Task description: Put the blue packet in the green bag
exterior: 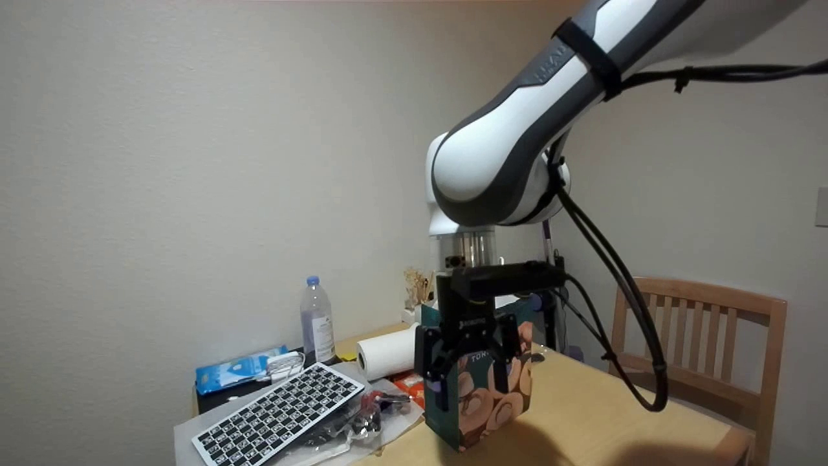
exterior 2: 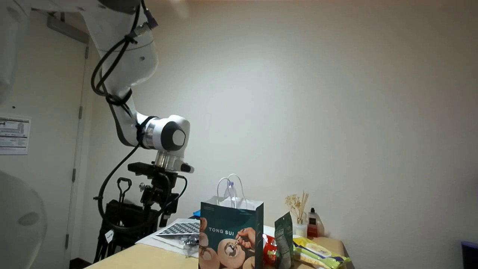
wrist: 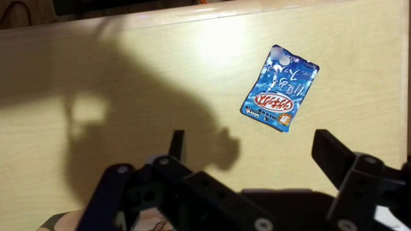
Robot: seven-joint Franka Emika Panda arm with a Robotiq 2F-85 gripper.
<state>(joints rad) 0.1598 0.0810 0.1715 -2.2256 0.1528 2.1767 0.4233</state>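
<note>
Wrist view: the packet (wrist: 280,93) lies flat on the bench (wrist: 362,57) in the upper right of the frame, a bright blue oblong with its print upside down and its long sides leaning to the right. Lower in the frame the tool (wrist: 250,141) stands wide, its two fingers (wrist: 332,157) well apart with bare bench showing between them; the packet lies above the right part of that gap, apart from both. A broad shadow (wrist: 154,128) spreads across the left half.

In an exterior view the bag (exterior 2: 229,239) stands upright at bottom centre, open at the top, TONG SUI printed on its front, while the tool hangs to its left, fingers downward. Right of the bag sit a red pack (exterior 2: 269,249), a dark green pouch (exterior 2: 283,239) and, toward the lower right, a yellow pack (exterior 2: 321,254); dried flowers (exterior 2: 296,205) and a small bottle (exterior 2: 312,226) rise above them.

In an exterior view a white roll (exterior: 385,353) lies on its side left of the bag, with a tall bottle (exterior: 317,317) farther left, a blue-and-white pack (exterior: 236,372) at the lower left, and a checkered board (exterior: 278,414) on a white sheet (exterior: 189,456) at the bottom. The tool hangs right of centre there, covering part of the bag, and a chair (exterior: 708,296) stands at the right
</note>
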